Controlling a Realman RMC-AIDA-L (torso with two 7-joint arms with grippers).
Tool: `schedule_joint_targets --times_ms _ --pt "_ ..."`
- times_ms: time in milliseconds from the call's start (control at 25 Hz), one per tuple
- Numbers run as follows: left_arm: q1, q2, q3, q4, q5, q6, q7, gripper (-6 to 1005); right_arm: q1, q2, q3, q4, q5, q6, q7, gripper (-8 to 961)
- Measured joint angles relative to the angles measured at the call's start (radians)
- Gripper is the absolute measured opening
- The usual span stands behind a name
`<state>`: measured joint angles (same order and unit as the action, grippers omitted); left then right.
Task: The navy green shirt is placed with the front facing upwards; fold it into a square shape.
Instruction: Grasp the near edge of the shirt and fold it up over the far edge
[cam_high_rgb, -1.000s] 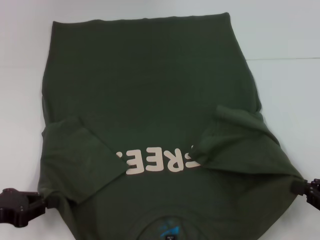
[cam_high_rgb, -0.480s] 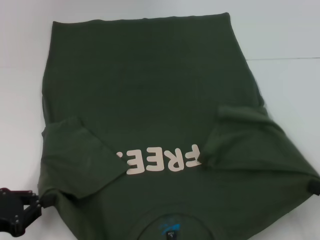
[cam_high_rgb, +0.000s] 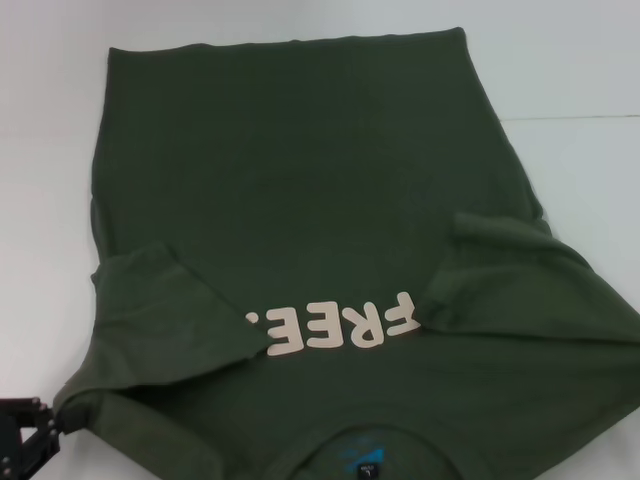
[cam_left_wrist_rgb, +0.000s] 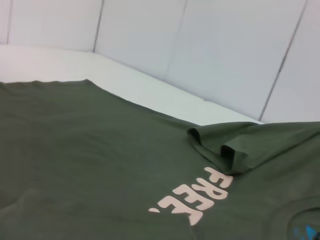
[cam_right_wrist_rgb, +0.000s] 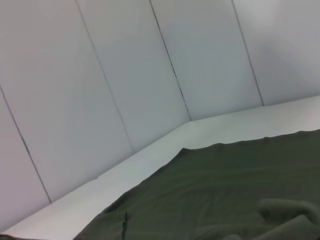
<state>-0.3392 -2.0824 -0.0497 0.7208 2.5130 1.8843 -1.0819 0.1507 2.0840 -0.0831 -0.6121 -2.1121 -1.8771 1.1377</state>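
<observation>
Lying front up on the white table (cam_high_rgb: 580, 70), the shirt (cam_high_rgb: 300, 180) fills most of the head view, collar nearest the robot and hem at the far edge. Starting at the left: the left gripper (cam_high_rgb: 25, 440) shows at the lower left corner, touching the shirt's near left shoulder corner; it is pinching the cloth. The left sleeve (cam_high_rgb: 165, 320) is folded inward onto the chest, its tip just beside the "FREE" lettering (cam_high_rgb: 335, 325). Further right, the right sleeve (cam_high_rgb: 500, 290) is likewise folded in, its tip just beside the start of the print. The right gripper is out of the head view, and its own wrist view shows only cloth and the pale wall panels (cam_right_wrist_rgb: 125, 75).

The sleeve-folding step looks about finished. Next, I judge, comes folding the body lengthwise, which calls for firm holds on both shoulder corners and an even lift. The loosely bunched sleeve folds could slip open; nothing else stands in the way.
</observation>
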Motion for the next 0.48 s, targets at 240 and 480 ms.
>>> schedule_joint_targets --times_ms 240,480 --pt "0.031 -0.001 0.005 0.033 0.003 0.065 0.033 30 -0.027 0.003 0.02 0.009 0.002 -0.026 -0.047 30" --pt "0.045 0.0 0.001 0.047 0.006 0.075 0.046 30 -0.065 0.002 0.048 0.056 0.003 -0.101 -0.159 30"
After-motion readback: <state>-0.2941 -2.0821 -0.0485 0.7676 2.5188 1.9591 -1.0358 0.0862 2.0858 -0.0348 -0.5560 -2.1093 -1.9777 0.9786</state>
